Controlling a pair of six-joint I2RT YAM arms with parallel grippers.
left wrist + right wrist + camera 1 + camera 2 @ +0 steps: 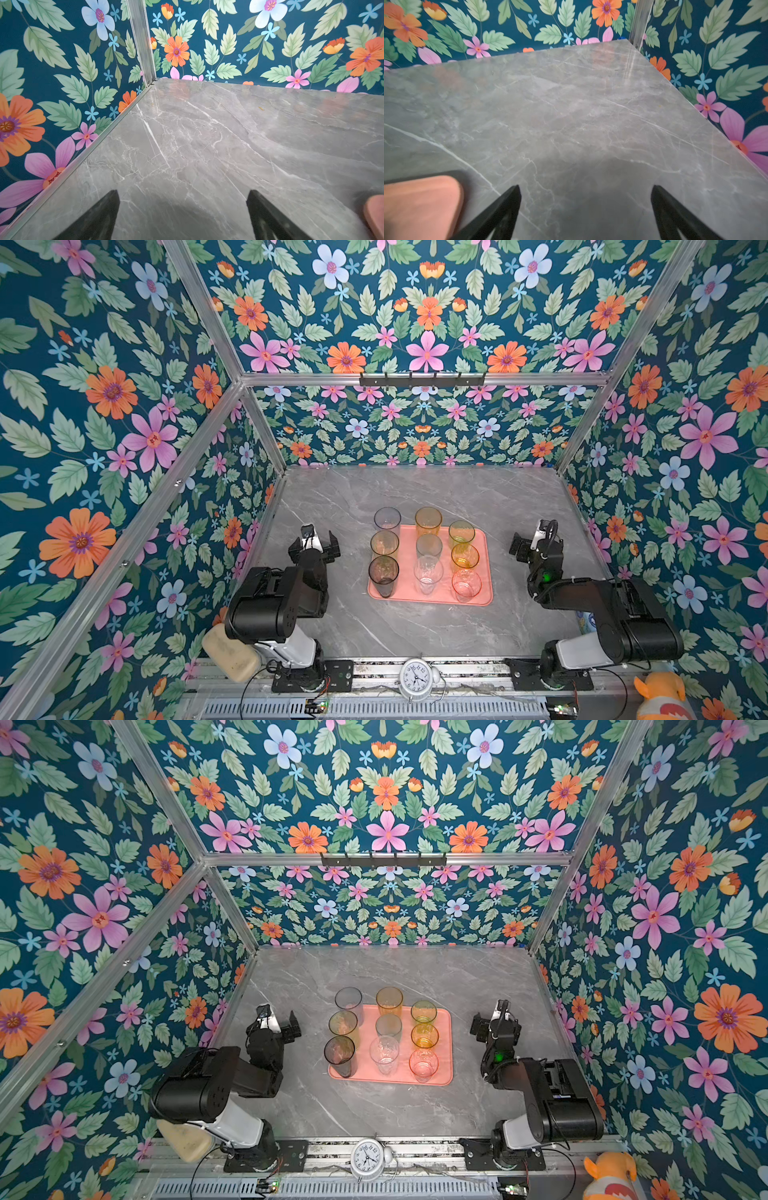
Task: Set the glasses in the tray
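Observation:
The salmon-pink tray [487,598] [447,1080] lies mid-table in both top views. Several glasses stand upright on it in three rows of three: smoky grey [383,574], clear [428,572] and pink [466,585] in front, amber [428,520] and green [461,532] at the back. My left gripper [322,537] [184,192] hovers open to the left of the tray, over bare table. To the tray's right my right gripper [530,537] [585,187] is open and empty. Each wrist view shows only a tray corner [374,214] [421,203].
Floral walls with aluminium posts close in the grey marble table [415,489] on three sides. A white alarm clock [417,678] sits on the front rail. A cream object [230,651] lies by the left arm's base, an orange plush toy [660,693] at front right.

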